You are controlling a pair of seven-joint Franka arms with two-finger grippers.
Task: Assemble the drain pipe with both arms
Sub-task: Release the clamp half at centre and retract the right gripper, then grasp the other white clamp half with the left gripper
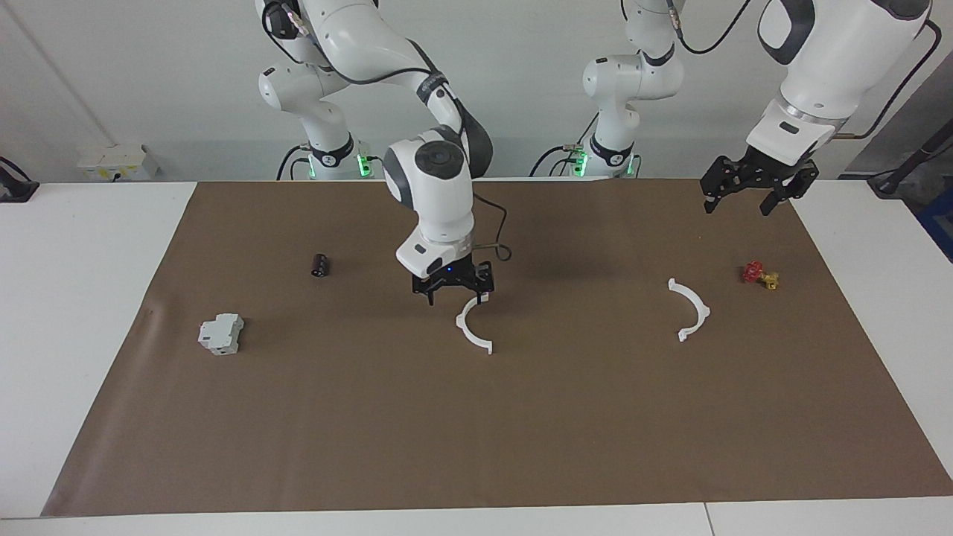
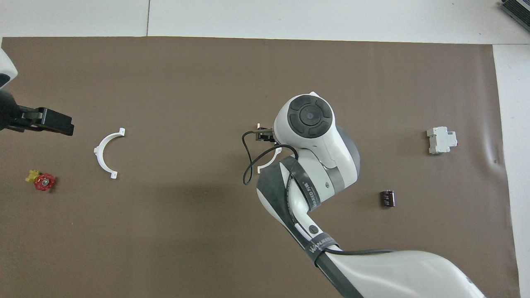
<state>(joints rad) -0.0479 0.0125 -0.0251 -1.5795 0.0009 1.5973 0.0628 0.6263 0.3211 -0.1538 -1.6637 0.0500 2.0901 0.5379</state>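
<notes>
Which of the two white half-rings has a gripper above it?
The half-ring mid-table: the right gripper is well above it. The other half-ring, beside the red valve, lies alone.

Your right gripper is well above one half-ring; bare desk separates it from the other half-ring. The black cylinder lies well aside.

My arms' glossy white shells with matt dark joint covers, matt brown paper-like mat, smooth white plastic half-rings, smooth white tabletop, glossy black cylinder
</notes>
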